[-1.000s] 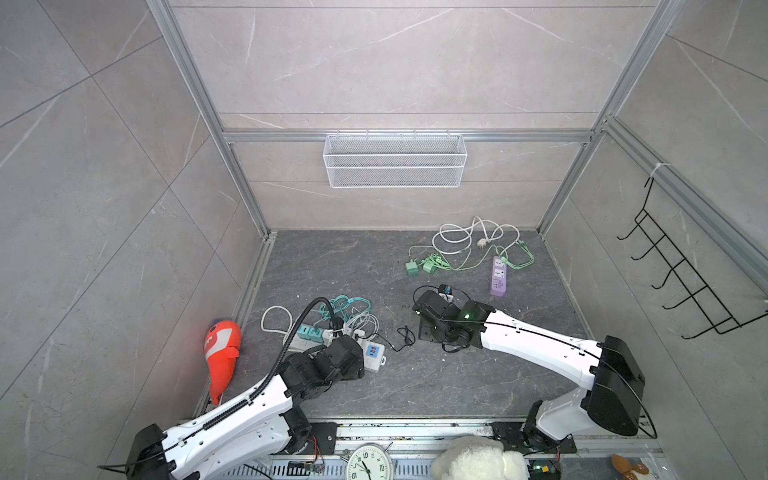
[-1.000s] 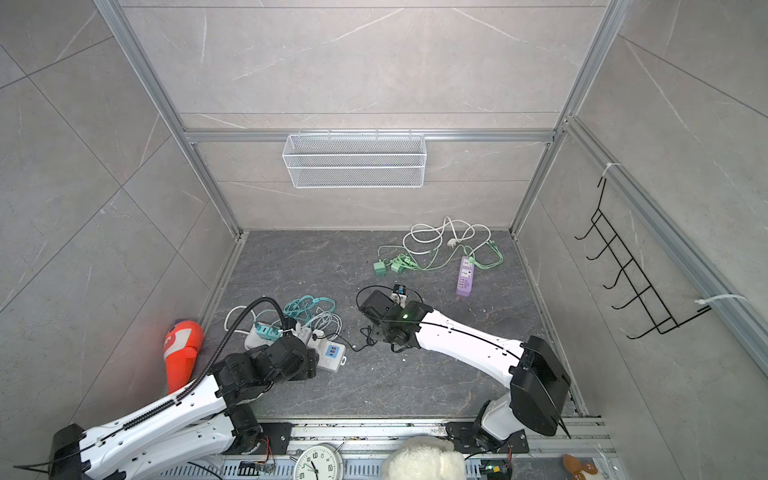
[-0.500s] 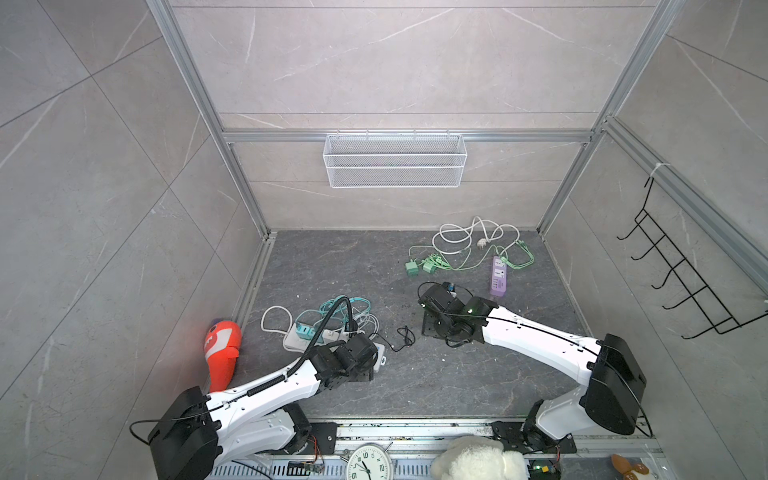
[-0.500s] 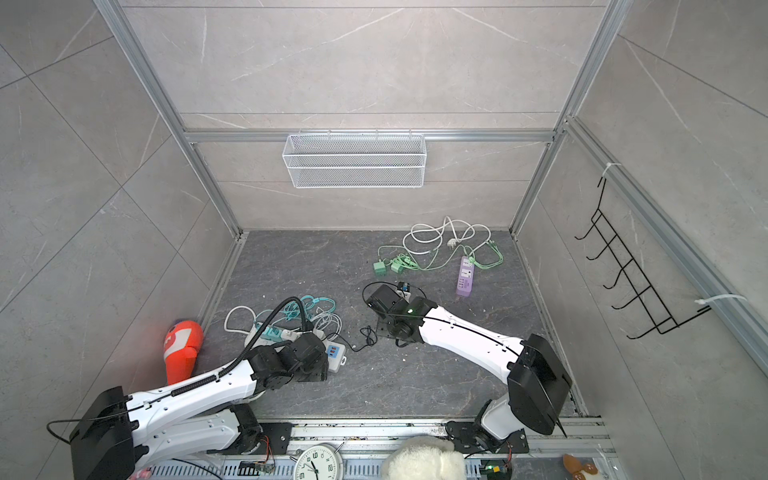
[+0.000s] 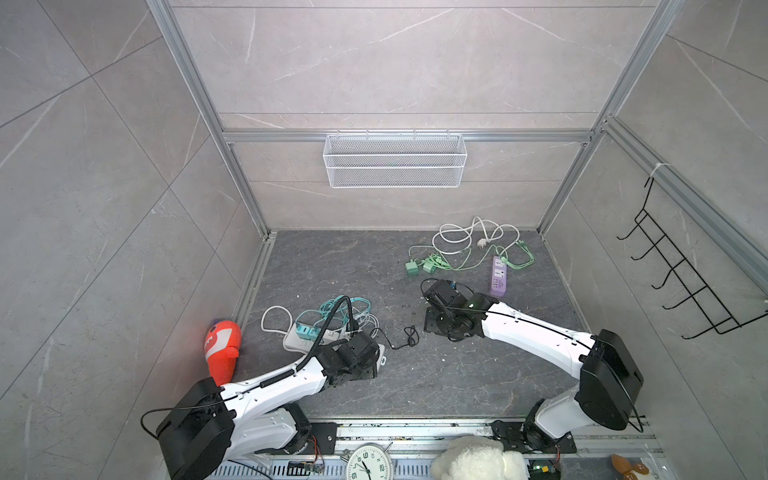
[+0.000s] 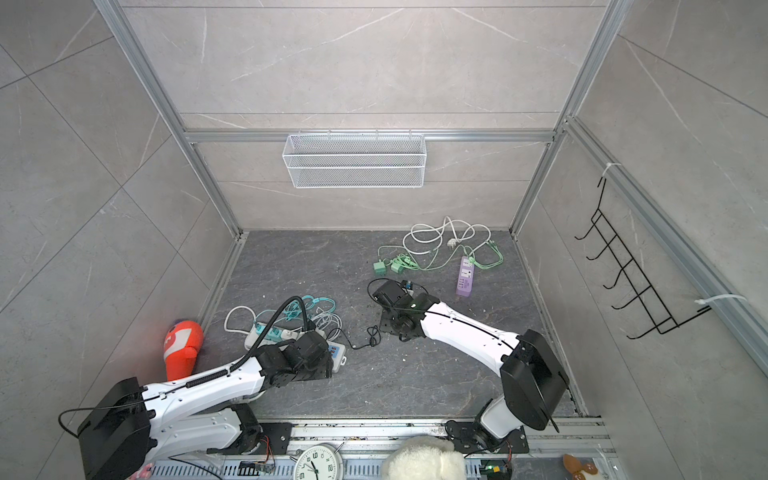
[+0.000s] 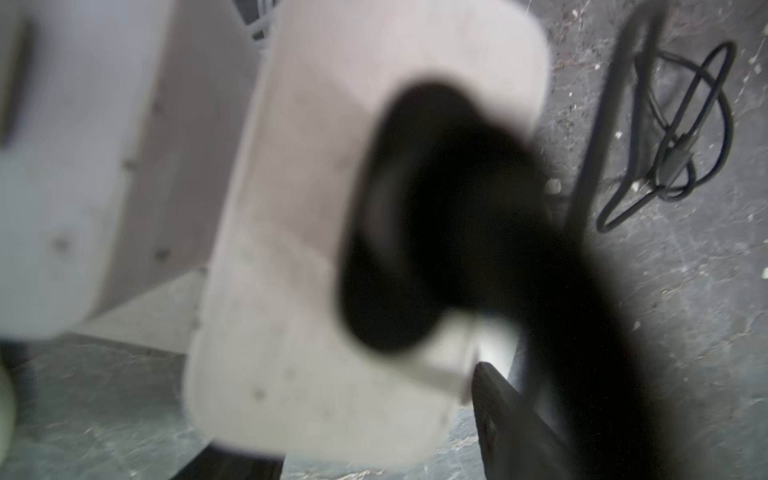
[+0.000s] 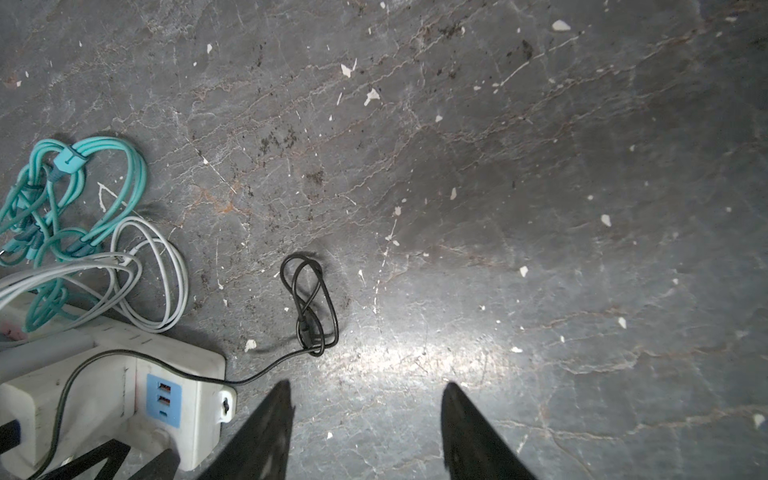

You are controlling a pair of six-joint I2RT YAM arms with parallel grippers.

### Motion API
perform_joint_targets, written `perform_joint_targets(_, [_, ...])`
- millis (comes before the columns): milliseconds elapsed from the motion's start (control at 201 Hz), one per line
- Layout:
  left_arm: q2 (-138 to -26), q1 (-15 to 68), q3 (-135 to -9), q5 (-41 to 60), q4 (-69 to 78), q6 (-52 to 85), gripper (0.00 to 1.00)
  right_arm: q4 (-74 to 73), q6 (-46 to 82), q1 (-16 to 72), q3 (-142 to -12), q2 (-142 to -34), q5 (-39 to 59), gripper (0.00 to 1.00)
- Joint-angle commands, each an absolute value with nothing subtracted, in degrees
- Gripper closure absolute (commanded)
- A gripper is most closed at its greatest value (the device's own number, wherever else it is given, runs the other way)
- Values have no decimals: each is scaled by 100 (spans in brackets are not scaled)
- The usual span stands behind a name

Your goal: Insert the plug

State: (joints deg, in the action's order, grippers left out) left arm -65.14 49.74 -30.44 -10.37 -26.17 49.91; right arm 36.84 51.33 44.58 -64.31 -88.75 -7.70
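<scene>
A white power strip with a blue USB panel lies on the dark floor at the front left. In the blurred left wrist view a black plug sits on its face; I cannot tell how deep it is seated. Its thin black cable ends in a small loop. My left gripper straddles the strip, with one finger at its edge. Whether it is gripping is unclear. My right gripper hovers open and empty over bare floor just right of the loop.
The same white strip's other end with teal plugs, teal cables and white cables lie behind the left gripper. An orange object lies at the left wall. A purple strip, green chargers and a white cable lie at the back right.
My left arm has swung right and now covers most of the strip with the blue panel. The right arm has shifted only slightly.
</scene>
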Motion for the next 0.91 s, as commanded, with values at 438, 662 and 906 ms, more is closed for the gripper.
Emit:
perform_joint_targets(438, [-7198,2950,-2601,-1082,-1783,4517,33,3678,4775,4216,-6675,-9235,-556,42])
perform_joint_targets(662, [-8025,2124,-2972,-1025,-968,4344,32,3711,4676,4101,-6822,-9352,-468,42])
perform_joint_targets(906, [-9565,1492,-3918,-721,-419,3979,33,3757,4567,3812,-6755,-9210,-396,42])
